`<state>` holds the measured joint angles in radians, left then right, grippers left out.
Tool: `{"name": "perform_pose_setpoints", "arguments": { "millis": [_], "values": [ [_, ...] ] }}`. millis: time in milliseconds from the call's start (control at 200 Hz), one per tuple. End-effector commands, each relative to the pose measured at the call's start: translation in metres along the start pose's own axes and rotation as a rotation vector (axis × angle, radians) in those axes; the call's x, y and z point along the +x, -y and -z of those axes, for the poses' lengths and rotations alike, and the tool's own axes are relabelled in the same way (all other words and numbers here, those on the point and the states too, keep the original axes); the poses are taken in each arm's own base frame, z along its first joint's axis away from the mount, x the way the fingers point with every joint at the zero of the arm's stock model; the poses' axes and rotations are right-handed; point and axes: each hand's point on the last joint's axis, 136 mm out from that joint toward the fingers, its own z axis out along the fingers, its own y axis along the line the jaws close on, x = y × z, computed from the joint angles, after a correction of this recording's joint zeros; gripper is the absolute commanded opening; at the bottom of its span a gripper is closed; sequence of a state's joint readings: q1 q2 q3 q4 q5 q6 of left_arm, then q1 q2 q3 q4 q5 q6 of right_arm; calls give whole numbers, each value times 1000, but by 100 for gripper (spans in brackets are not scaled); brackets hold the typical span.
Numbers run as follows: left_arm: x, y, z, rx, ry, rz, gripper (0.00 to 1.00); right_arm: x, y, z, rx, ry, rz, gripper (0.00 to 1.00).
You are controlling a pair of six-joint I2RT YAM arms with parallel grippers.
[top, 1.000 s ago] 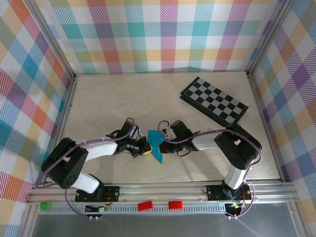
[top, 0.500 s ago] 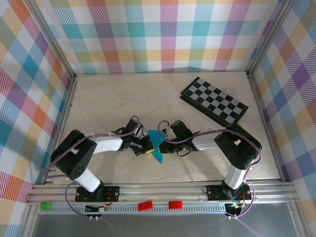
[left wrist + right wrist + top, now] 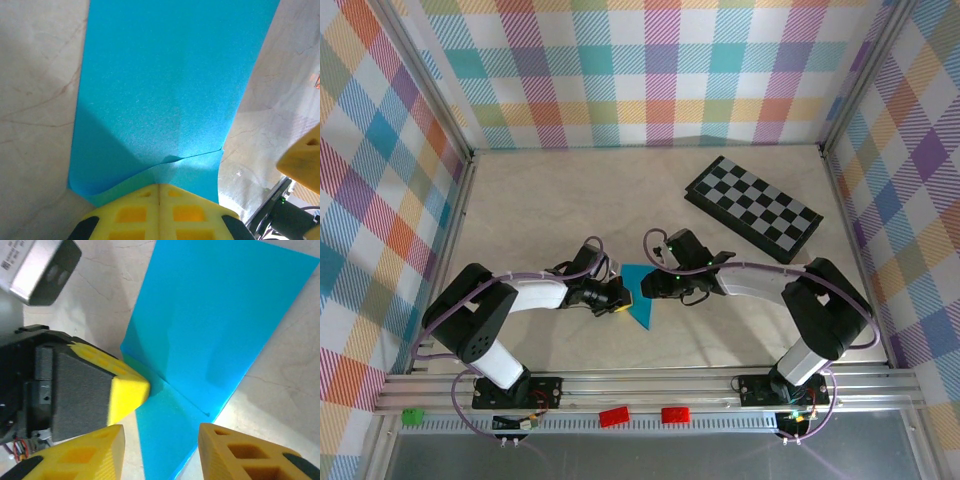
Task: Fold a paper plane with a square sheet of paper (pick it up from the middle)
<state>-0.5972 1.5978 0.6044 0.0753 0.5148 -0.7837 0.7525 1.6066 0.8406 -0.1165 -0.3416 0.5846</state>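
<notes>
The cyan-blue sheet of paper point(image 3: 641, 304) lies folded on the table between the two arms, tapering to a point toward the near edge. In the left wrist view the paper point(image 3: 165, 85) shows a flap edge and a crease just ahead of my left gripper point(image 3: 159, 186). That gripper point(image 3: 618, 297) is shut, its joined yellow tips pressed against the paper's left edge. Whether paper sits between them is unclear. My right gripper point(image 3: 654, 285) is open; in its wrist view the right gripper point(image 3: 160, 447) hangs over the paper point(image 3: 215, 330), one finger on each side, not touching it.
The black-and-grey checkered board point(image 3: 752, 204) lies at the back right, away from both arms. Checked walls close in the table on three sides. Two red blocks point(image 3: 613, 416) and a green one point(image 3: 412, 416) sit on the front rail.
My right gripper has opened and let go of the paper, and its arm has shifted, the elbow swinging right. The left gripper stays shut at the paper's edge.
</notes>
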Motion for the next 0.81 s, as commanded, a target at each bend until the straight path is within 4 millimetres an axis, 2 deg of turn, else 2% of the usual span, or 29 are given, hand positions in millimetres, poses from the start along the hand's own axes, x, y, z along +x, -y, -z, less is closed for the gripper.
{"name": "perform_pose_setpoints", "arguments": {
  "millis": [0, 90, 160, 255, 410, 535, 670, 800],
  "values": [
    [19, -39, -7, -136, -49, 41, 0, 21, -15, 1, -47, -106, -57, 34],
    [18, -38, -6, -133, -45, 39, 0, 31, -32, -7, -97, -151, -40, 24],
    [18, -38, -6, -132, -42, 39, 0, 36, -34, -16, -104, -173, -61, 15],
    [18, -37, -5, -130, -41, 38, 0, 43, -31, -26, -76, -201, -68, 9],
    [18, -38, -6, -131, -43, 37, 0, 63, -11, -36, -13, -250, -106, 7],
    [18, -39, -7, -135, -46, 37, 0, 84, -3, -35, -2, -275, -126, 7],
    [18, -39, -8, -134, -48, 38, 0, 98, -4, -29, -17, -289, -150, 7],
    [17, -36, -7, -129, -46, 35, 0, 94, -15, -20, -39, -265, -152, 9]
  ]
}}
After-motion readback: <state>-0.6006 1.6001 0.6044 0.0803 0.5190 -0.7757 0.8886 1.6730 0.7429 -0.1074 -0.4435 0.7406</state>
